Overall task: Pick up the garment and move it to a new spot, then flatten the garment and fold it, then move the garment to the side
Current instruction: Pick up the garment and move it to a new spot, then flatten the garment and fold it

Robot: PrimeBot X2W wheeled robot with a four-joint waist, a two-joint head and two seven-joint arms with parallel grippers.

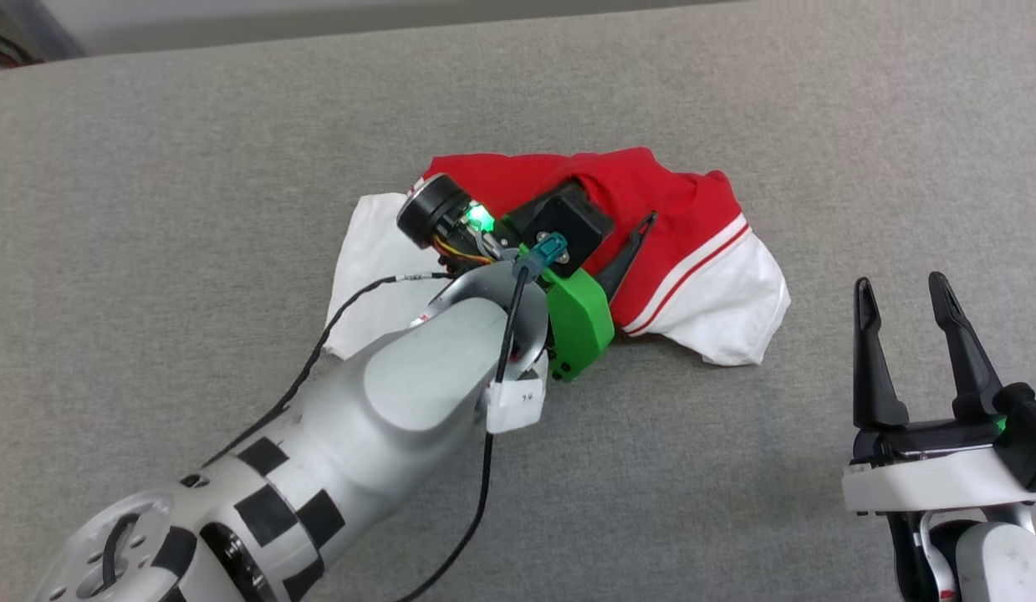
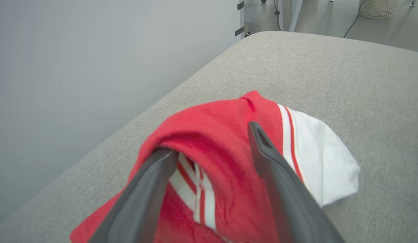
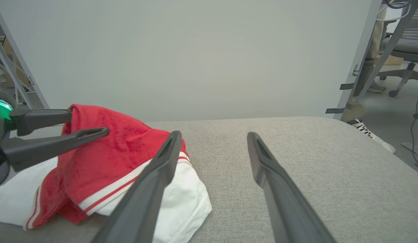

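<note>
- Head view: the garment (image 1: 676, 217) lies crumpled in a heap near the middle of the grey fabric-covered table (image 1: 233, 125).
- Its red body is bunched on top. One white sleeve spreads flat to the left, and the other, edged with red-and-white stripe trim, hangs out to the right.
- The left arm reaches in from the lower left and covers the middle of the heap.
- Left wrist view: the left hand (image 2: 211, 140) sits in the heap with its fingers standing apart, and a ridge of red cloth bulges up between them.
- The tip of the finger on that view's left is tucked under a red fold. The other finger lies on top of the red cloth, just beside the striped trim. We see no pinch on the fabric.
- Right wrist view: seen from the side, the left hand's two fingers are separated. The farther one runs in behind the red fold and the nearer one shows in front of it.
- The right hand (image 1: 900, 283) is at the lower right of the head view with its fingers spread and nothing between them.
- It is over bare table to the right of the garment and does not touch it. It is raised above the table, not resting on it.
</note>
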